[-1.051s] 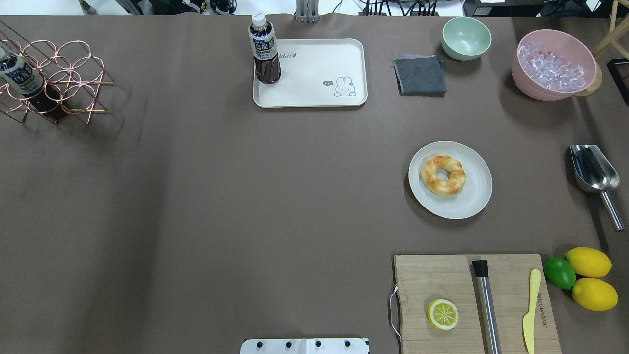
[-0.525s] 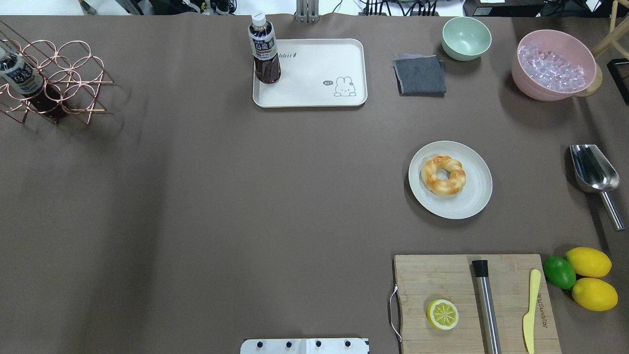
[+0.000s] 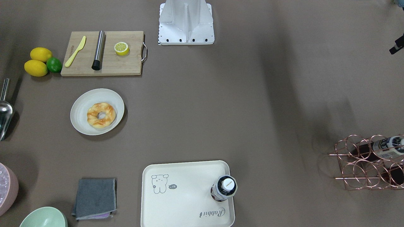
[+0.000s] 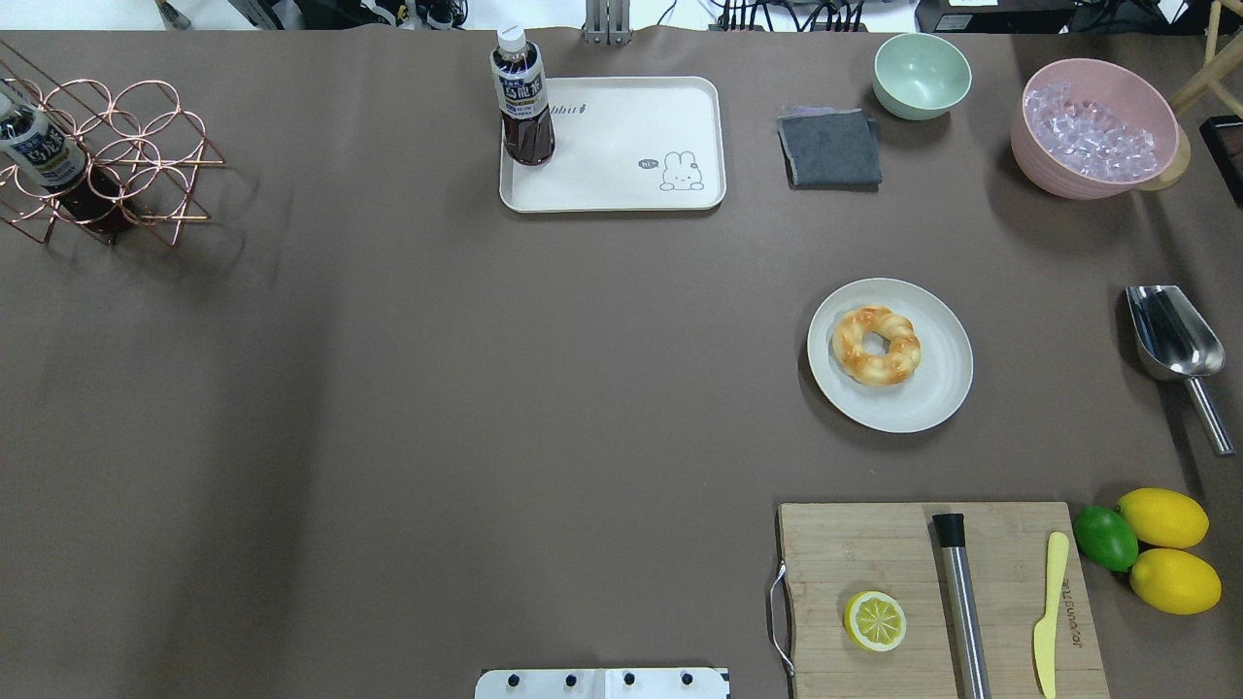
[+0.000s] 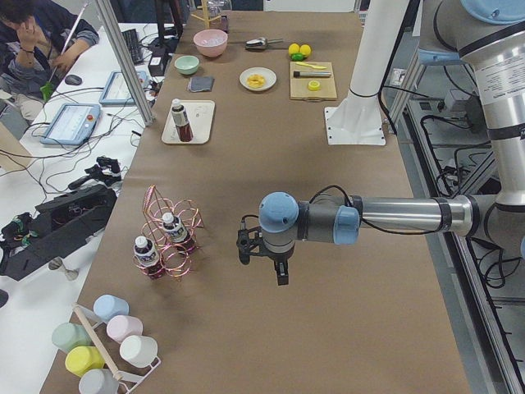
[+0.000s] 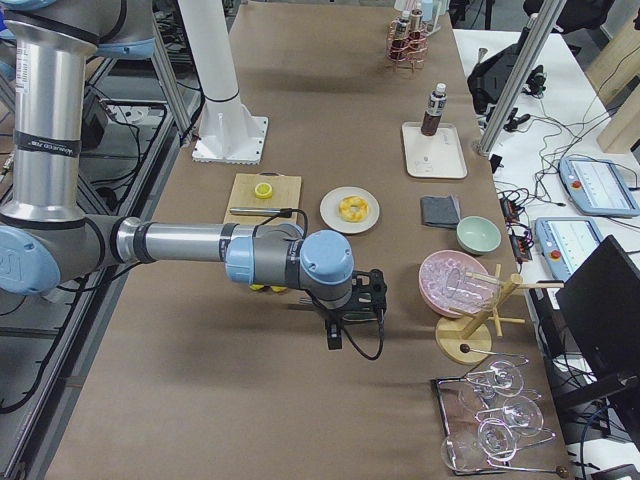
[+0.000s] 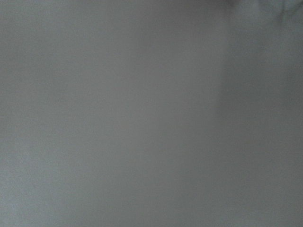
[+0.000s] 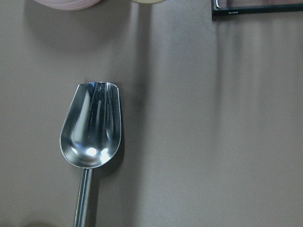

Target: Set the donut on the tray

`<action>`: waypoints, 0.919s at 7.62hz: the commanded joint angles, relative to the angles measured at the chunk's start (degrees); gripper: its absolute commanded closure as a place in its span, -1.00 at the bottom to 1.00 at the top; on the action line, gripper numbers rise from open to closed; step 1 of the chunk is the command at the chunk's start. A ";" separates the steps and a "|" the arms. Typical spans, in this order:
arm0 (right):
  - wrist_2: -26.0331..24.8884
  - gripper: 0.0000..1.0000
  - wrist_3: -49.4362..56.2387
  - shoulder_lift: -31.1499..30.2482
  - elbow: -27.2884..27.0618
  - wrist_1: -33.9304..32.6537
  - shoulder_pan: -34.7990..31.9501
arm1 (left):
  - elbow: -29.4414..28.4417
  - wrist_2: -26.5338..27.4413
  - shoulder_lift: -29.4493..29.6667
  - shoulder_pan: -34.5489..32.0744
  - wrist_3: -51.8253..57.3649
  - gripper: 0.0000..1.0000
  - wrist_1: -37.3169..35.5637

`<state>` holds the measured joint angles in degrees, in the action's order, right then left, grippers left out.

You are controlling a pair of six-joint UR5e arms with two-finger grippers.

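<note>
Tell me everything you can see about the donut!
The donut is a twisted ring, golden-orange with pale yellow patches and a small hole in the middle. It looks whole and a bit shiny. It lies flat on the round off-white plate, slightly off its centre. Only the plate touches it.

Nothing on the table [image 4: 408, 388] has visibly changed in the overhead view.

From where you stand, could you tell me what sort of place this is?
Probably a robotics lab staged as a kitchen: a robot arm, an operator's desk with cables, a donut on a plate.
</note>
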<state>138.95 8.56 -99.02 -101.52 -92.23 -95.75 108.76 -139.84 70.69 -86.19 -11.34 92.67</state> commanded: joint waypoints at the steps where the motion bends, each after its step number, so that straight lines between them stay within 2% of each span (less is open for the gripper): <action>1: -0.08 -1.00 -13.32 2.42 -3.67 0.91 6.94 | 0.14 0.00 -0.63 -0.03 0.00 -0.98 0.05; 2: 0.00 -1.00 -20.53 3.73 -3.69 4.40 10.29 | 0.23 0.00 -0.73 -0.03 0.00 -0.98 0.14; 4: -1.22 -1.00 -37.56 4.53 -2.82 18.07 20.02 | 0.23 0.00 -0.73 -0.03 0.00 -0.98 0.14; 6: -10.15 -1.00 -54.97 5.93 -0.89 29.07 32.85 | 0.23 0.00 -0.73 -0.03 0.00 -0.98 0.14; 7: -11.84 -1.00 -59.40 7.59 3.04 34.44 36.48 | 0.23 0.00 -0.73 0.06 0.00 -0.98 0.14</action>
<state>131.87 -40.03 -93.64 -103.13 -67.33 -67.61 108.99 -139.87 69.97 -86.19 -11.34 92.82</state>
